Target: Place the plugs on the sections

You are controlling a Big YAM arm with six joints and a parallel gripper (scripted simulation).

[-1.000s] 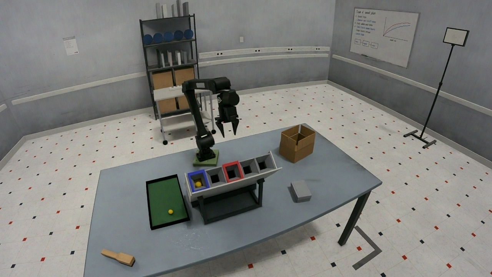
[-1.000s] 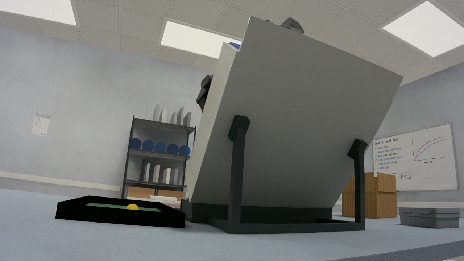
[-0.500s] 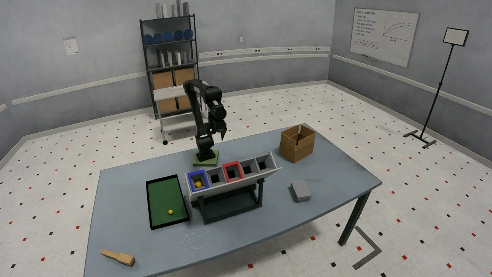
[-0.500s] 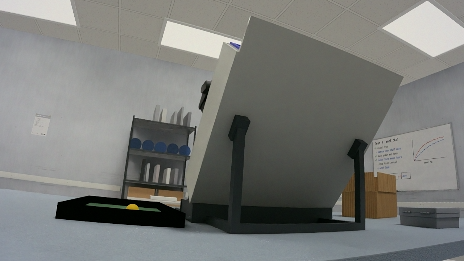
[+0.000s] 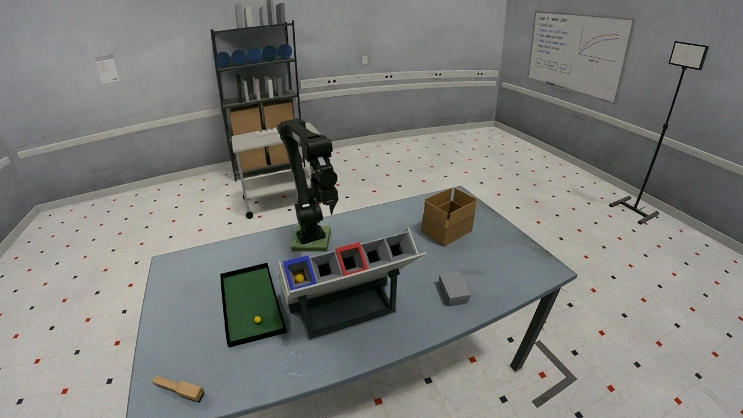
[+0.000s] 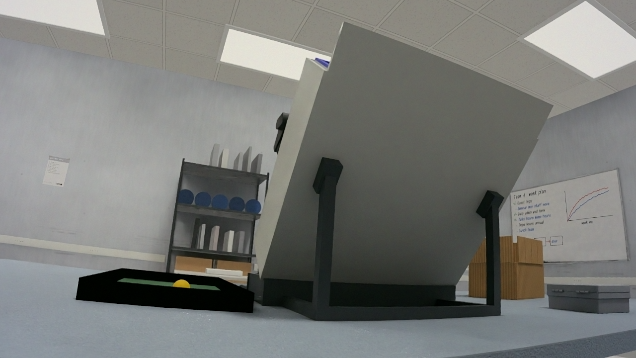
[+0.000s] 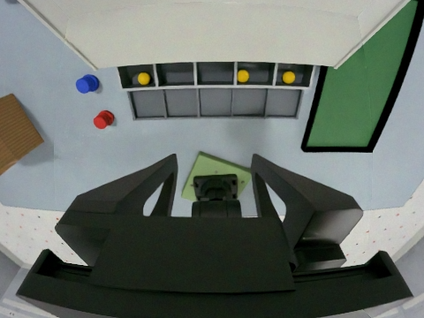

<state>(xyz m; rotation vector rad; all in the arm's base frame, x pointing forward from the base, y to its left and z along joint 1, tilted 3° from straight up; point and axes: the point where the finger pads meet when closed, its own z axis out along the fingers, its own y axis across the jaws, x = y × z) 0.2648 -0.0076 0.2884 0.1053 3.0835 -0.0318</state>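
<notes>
My gripper (image 5: pixel 332 209) (image 7: pixel 214 161) is open and empty. It hangs behind the white cover (image 5: pixel 353 278) (image 6: pixel 400 178) (image 7: pixel 212 31), above the arm's base. In the wrist view, five sections lie under the cover. Yellow marbles sit in the leftmost section (image 7: pixel 143 78) and in the two rightmost sections (image 7: pixel 243 76) (image 7: pixel 288 77). The grey flat front parts (image 7: pixel 215 102) are bare. The blue plug (image 7: pixel 87 84) and the red plug (image 7: pixel 103 119) stand on the table left of the sections. A yellow marble (image 5: pixel 299 278) lies in the blue-banded funnel (image 5: pixel 287 267). The red-banded funnel (image 5: pixel 341 259) shows only a dark hole.
A black-rimmed green tray (image 5: pixel 224 306) (image 6: pixel 160 296) (image 7: pixel 353 102) beside the funnels holds one yellow marble (image 5: pixel 257 319) (image 6: pixel 181 283). A cardboard box (image 5: pixel 448 215) (image 7: pixel 13 132), a grey case (image 5: pixel 454 288) (image 6: pixel 587 297) and a wooden brush (image 5: pixel 178 388) lie on the table.
</notes>
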